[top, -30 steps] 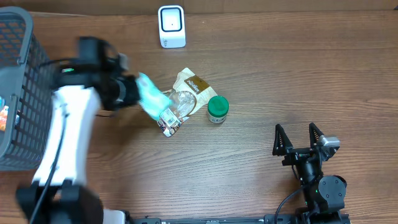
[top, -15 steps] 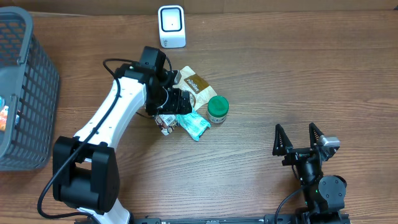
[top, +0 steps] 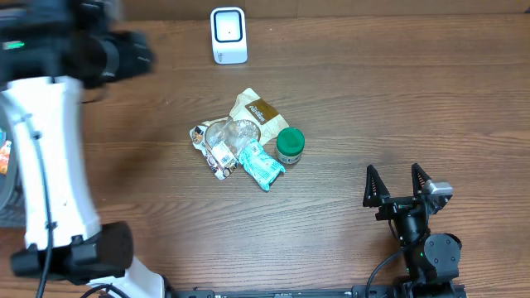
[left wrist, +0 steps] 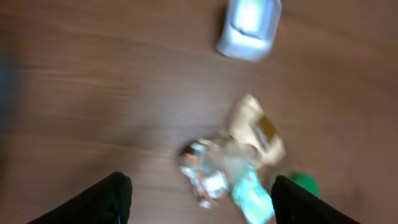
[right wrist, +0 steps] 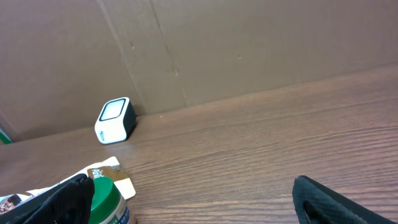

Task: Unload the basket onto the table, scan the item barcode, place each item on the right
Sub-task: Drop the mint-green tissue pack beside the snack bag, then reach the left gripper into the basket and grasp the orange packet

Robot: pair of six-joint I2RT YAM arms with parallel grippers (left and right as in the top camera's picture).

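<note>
A teal packet (top: 262,164) lies on the table in a small pile with a silvery clear packet (top: 217,147), a beige pouch (top: 255,110) and a green-lidded jar (top: 290,144). The white barcode scanner (top: 228,35) stands at the back edge. My left gripper (top: 132,55) is blurred, high at the far left, away from the pile. In the left wrist view the left gripper (left wrist: 202,204) is open and holds nothing, with the teal packet (left wrist: 252,198) and scanner (left wrist: 250,28) far below. My right gripper (top: 400,184) rests open at the front right.
A grey basket (top: 5,194) shows only at the left edge, mostly hidden by my left arm. In the right wrist view the scanner (right wrist: 116,120) stands against a cardboard wall, with the green-lidded jar (right wrist: 106,199) at the lower left.
My left gripper carried the teal packet to the pile, opened and let it go there. The arm has since swung up and away to the far left. The right arm is unmoved.
</note>
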